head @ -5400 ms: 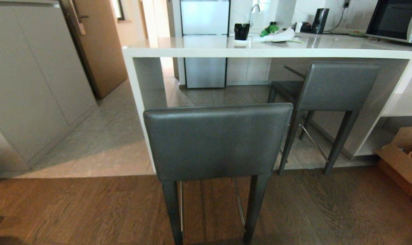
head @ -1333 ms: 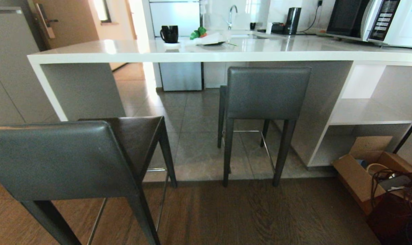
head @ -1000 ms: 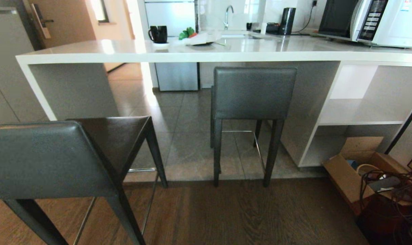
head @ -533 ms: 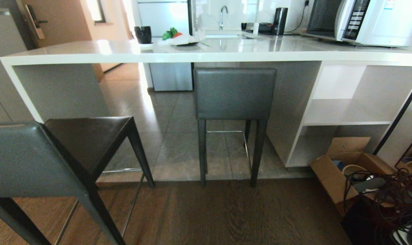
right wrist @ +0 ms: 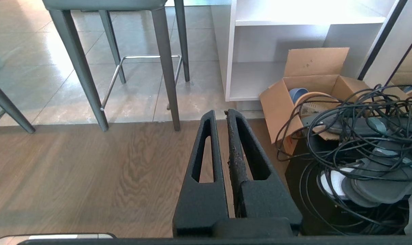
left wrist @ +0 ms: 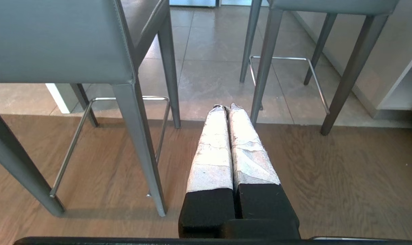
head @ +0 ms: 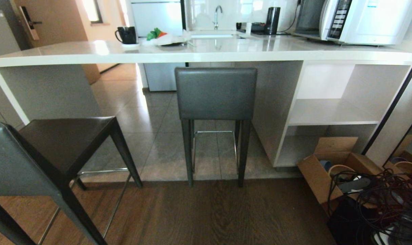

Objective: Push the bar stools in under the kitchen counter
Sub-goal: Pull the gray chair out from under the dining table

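near grey leather bar stool [head: 39, 160]: backrest cut off at the frame's left edge
far grey leather bar stool: backrest hides the seat
tangled black cables [head: 386, 204]: cover the box beneath

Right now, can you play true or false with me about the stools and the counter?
1. Both bar stools are tucked under the kitchen counter. False: the far stool stands at its edge, but the near stool stands out from it, turned sideways.
2. A black mug sits on the counter. True.
3. The left gripper holds a stool leg. False: its fingers are shut on nothing, above the wood floor.
4. A cardboard box sits on the floor beside the white shelves. True.
5. The right gripper is wide open. False: it is shut.
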You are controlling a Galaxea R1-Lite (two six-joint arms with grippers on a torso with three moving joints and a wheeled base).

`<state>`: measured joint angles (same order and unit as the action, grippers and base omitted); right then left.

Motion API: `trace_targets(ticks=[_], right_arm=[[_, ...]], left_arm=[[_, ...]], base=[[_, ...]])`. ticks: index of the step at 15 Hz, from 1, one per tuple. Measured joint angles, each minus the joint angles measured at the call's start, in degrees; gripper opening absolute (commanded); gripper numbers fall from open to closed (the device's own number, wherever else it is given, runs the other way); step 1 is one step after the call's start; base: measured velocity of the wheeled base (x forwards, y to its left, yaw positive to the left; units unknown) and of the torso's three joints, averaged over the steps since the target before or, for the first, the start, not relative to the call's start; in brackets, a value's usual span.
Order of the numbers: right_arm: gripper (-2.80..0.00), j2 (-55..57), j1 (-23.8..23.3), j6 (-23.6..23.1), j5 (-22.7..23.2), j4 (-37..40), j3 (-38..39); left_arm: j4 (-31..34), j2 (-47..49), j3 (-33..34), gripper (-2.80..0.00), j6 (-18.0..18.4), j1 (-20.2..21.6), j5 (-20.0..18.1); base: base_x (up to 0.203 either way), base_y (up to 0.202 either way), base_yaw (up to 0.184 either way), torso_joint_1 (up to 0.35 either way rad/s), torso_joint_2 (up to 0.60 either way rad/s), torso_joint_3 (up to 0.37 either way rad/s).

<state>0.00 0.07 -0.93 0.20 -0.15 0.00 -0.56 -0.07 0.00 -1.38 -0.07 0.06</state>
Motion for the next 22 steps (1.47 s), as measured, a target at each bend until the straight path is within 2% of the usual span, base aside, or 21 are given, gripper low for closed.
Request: trace_targets(ticks=[5,22], right_arm=[[-2.8,0.0,0.0,0.07,-0.04,0.02,0.0],[-2.8,0.0,0.0,0.07,-0.02,-0.03,0.0]], left_arm=[[-0.03,0.0,0.0,-2.8,0.01,-0.02,0.04],[-0.01,0.0,0.0,-2.8,0.0,-0.02,0.04]], base=[[0.014,0.0,0.0,0.0,0.0,0.0],[0.193,0.0,0.001,0.003,0.0,0.003]])
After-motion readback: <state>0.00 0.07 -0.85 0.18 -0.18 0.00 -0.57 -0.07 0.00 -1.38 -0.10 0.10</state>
